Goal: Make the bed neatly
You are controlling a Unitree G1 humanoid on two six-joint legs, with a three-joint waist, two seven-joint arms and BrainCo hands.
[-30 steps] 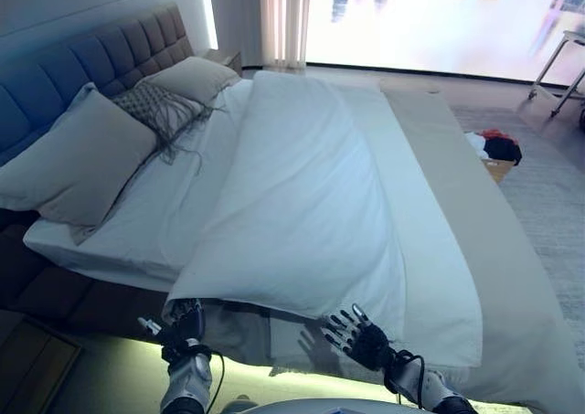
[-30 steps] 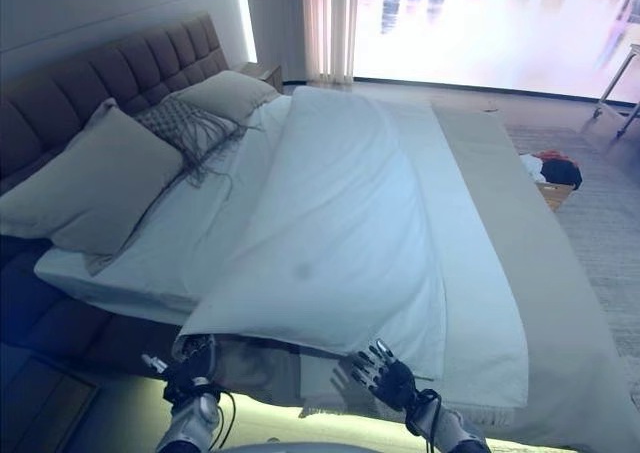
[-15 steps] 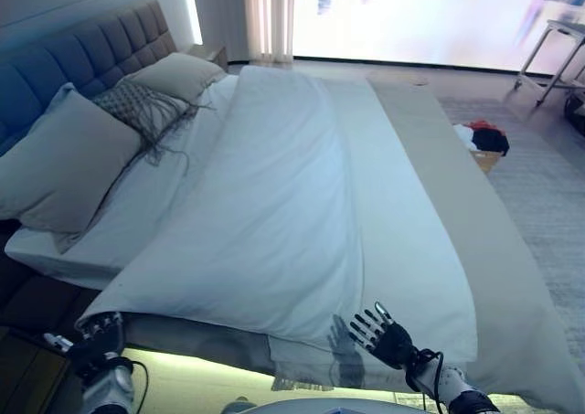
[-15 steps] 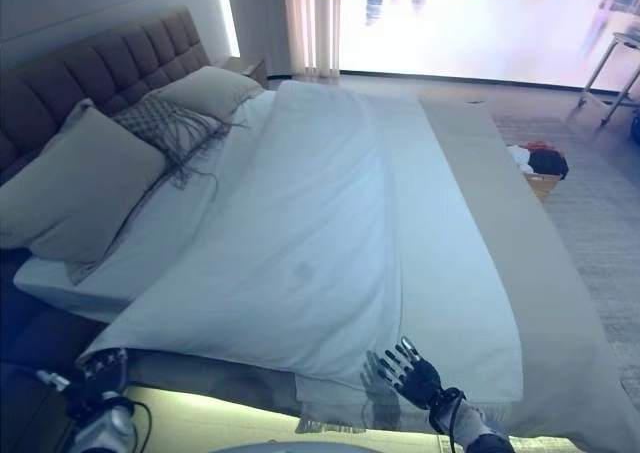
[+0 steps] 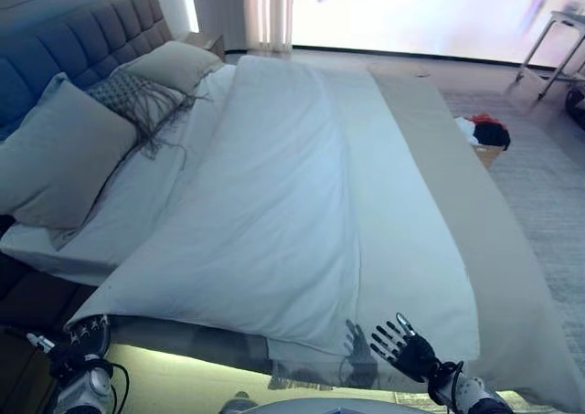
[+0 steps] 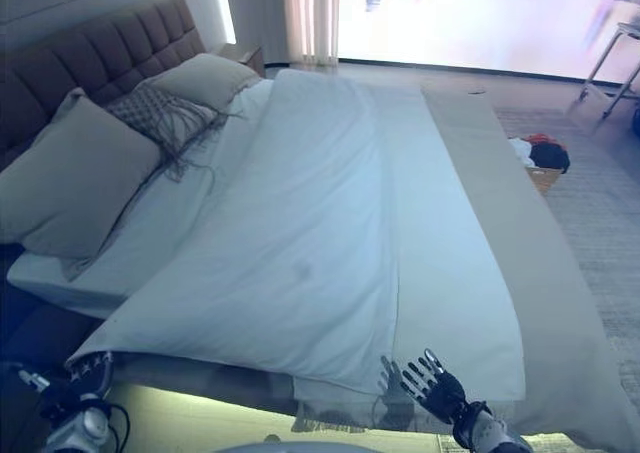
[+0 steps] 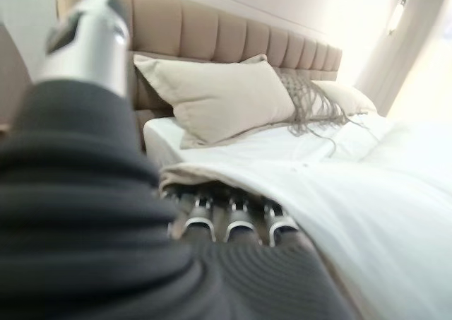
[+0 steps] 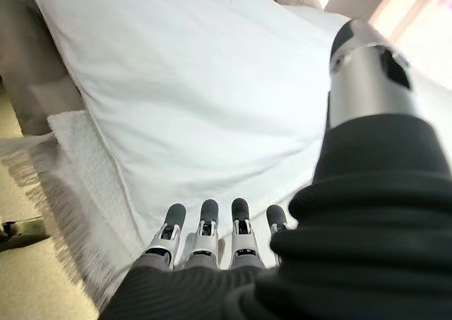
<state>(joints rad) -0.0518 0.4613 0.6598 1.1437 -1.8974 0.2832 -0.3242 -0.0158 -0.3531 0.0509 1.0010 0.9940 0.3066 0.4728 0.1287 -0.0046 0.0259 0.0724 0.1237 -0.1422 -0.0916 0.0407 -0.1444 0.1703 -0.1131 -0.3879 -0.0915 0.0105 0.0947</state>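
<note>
A white duvet [image 5: 274, 204] lies across the bed, spread from the window end to the near edge. My left hand [image 5: 78, 345] is at the bed's near left corner, fingers spread under the duvet's corner; in the left wrist view the fingers [image 7: 229, 221] sit under the duvet's edge [image 7: 212, 175]. My right hand [image 5: 407, 352] is open with fingers spread, low at the near edge, just off the duvet's lower right part; in the right wrist view its fingers [image 8: 205, 228] point straight at the duvet [image 8: 183, 87].
A big beige pillow [image 5: 64, 158], a fringed grey cushion [image 5: 137, 94] and another pillow [image 5: 174, 62] lean on the padded headboard [image 5: 82, 39]. A beige cover [image 5: 484, 240] runs along the bed's right side. A basket of clothes [image 5: 484, 135] stands on the carpet beyond.
My left hand has drawn the duvet's corner out to the left, so the duvet spreads wider over the near side. My right hand has shifted a little right and lower. The camera moved.
</note>
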